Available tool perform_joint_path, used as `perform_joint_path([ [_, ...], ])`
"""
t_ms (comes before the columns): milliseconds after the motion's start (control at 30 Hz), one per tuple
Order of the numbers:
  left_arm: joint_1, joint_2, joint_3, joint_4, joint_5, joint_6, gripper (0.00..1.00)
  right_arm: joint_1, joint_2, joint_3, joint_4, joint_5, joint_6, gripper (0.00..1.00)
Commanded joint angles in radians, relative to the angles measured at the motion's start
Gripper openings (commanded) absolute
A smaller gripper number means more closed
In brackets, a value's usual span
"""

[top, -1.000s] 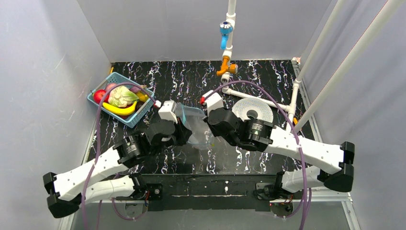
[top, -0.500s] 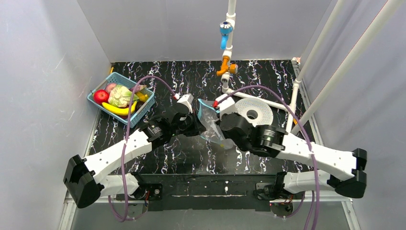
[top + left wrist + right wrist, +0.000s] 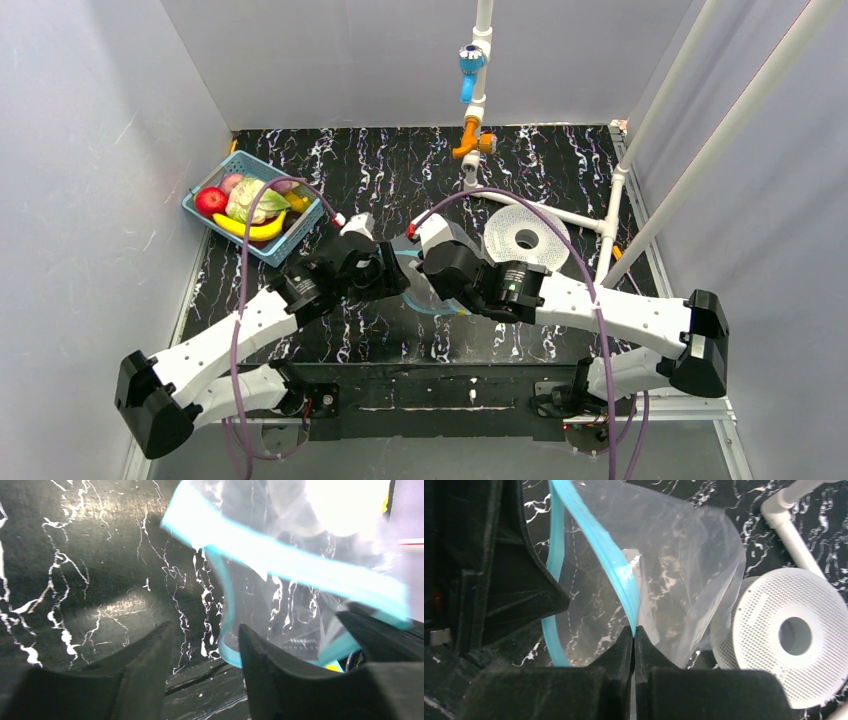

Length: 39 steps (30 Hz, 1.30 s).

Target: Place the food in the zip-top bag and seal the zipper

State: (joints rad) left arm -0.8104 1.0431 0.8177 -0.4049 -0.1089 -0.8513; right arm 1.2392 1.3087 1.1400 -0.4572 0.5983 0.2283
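My right fingers [image 3: 634,636] are closed tight on the zipper [image 3: 596,532], pinching one lip of the bag [image 3: 674,570]. The bag is held between the two arms, over the middle of the table [image 3: 380,165]. My left fingers [image 3: 206,630] stand wide apart and hold nothing. The other teal lip curls just inside their gap, close against one finger, just let go. All the food [image 3: 250,205] sits in the basket [image 3: 298,235] at the far left of the table, well apart from the bag, so nothing is packed yet.

I judge the step in hand is leaving the opened mouth to fetch food from the basket. To do it well, I should draw the left fingers clear of the free lip and go to the basket. Then I close on the teal strip alone, not on the clear film below it, which would likely slip and crumple. The right grip must not slacken meanwhile. Once the left holds food, I would lower it into the bag gently, since a hard push could tear the lip out of the right pinch.
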Motion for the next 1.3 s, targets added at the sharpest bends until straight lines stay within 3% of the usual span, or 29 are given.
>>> perform_joint_path([
  [0,0.006,-0.089,0.036,-0.118,-0.066,0.023,0.62,0.006,0.020,0.003,0.102,-0.083,0.015,0.01],
  [200,0.007,-0.191,0.111,-0.263,-0.100,0.075,0.77,0.005,0.065,0.007,0.146,-0.132,0.037,0.01],
  [367,0.023,-0.221,0.215,-0.452,-0.240,0.131,0.85,0.004,0.080,0.000,0.164,-0.166,0.052,0.01],
  [467,0.085,-0.201,0.262,-0.523,-0.300,0.184,0.88,0.003,0.074,-0.024,0.187,-0.181,0.054,0.01],
  [533,0.166,-0.177,0.279,-0.524,-0.270,0.233,0.88,0.003,0.069,-0.033,0.196,-0.185,0.054,0.01],
  [633,0.320,-0.131,0.297,-0.496,-0.217,0.298,0.89,0.004,0.054,-0.047,0.204,-0.193,0.055,0.01],
  [700,0.421,-0.090,0.309,-0.467,-0.190,0.336,0.97,0.003,0.044,-0.057,0.214,-0.197,0.055,0.01],
  [967,0.775,0.061,0.349,-0.282,-0.121,0.399,0.98,0.003,0.016,-0.091,0.249,-0.190,0.039,0.01],
  [1267,1.007,0.214,0.259,0.063,-0.219,0.237,0.98,0.003,-0.017,-0.113,0.269,-0.212,0.038,0.01],
])
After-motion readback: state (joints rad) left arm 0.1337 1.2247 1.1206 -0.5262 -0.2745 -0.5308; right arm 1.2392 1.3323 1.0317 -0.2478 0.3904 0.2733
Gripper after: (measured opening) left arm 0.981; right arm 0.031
